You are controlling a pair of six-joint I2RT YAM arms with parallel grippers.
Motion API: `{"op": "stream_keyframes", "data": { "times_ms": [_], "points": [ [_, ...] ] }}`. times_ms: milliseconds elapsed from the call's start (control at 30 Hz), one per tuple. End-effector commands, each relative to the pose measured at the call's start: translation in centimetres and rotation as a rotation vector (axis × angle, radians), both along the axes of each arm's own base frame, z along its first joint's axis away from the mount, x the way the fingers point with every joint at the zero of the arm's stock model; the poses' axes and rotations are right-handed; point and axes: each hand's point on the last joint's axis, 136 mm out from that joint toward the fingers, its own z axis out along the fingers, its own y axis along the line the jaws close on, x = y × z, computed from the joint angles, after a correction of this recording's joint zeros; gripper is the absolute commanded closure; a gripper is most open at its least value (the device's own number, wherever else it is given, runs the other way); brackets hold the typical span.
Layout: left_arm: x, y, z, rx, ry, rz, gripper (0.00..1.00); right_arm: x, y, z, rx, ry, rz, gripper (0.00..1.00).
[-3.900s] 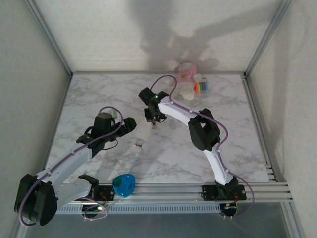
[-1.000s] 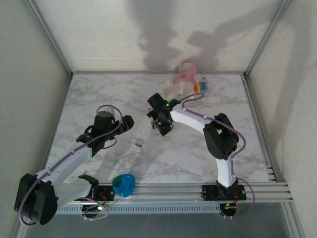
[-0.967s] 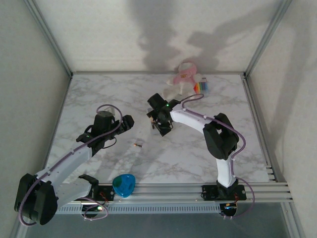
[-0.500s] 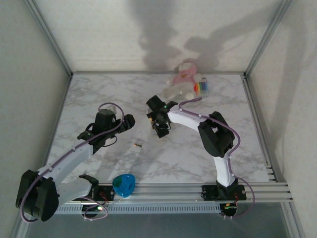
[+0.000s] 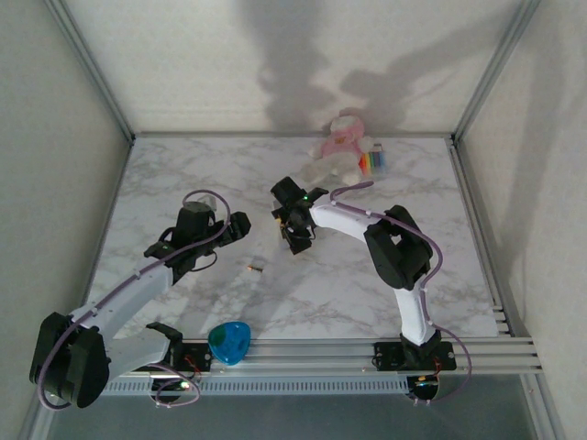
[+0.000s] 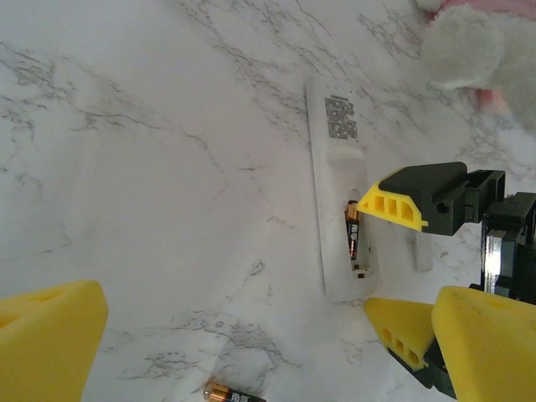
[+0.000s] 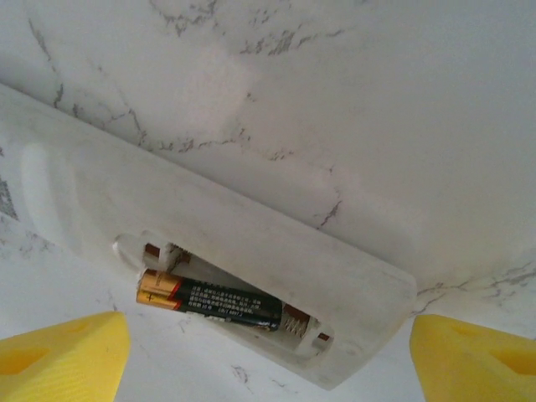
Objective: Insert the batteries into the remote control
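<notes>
Wide-open right gripper (image 7: pixel 268 352) astride bay end of remote control (image 7: pixel 251 243), dark battery (image 7: pixel 213 303) tilted, one end sticking out. Wide-open left gripper (image 6: pixel 268 343) over bare marble table (image 6: pixel 126 167); loose battery (image 6: pixel 234 394) at remote's 7 o'clock.

The remote control (image 6: pixel 337 167) lies back up on the tabletop (image 5: pixel 183 174), near the middle and a bit toward the far edge. One battery (image 7: pixel 219 303) sits partly inside it, at one end. The other battery (image 5: pixel 257 268) lies on the tabletop near the remote, closer to the near edge and more to the left. A soft toy (image 5: pixel 341 151) sits at the far edge, with a small striped thing (image 5: pixel 372 162) just to its right
</notes>
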Motion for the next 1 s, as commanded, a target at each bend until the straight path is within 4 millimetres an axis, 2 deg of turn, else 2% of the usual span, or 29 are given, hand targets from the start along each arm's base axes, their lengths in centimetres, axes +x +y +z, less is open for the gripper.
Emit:
{"op": "stream_keyframes", "data": {
  "times_ms": [0,533,967],
  "points": [
    [0.3,-0.6,0.8,-0.005,-0.020,-0.029,0.00,0.3,-0.7,-1.1,-0.027,0.019,-0.031,0.13],
    [0.3,-0.7,0.5,-0.006,-0.014,-0.031,0.01,0.2,-0.9,-1.5,-0.033,0.032,-0.026,0.16],
    [0.3,-0.7,0.2,-0.001,-0.002,-0.032,0.00,-1.1,-0.8,-2.4,-0.047,0.058,0.017,0.23]
  ]
}}
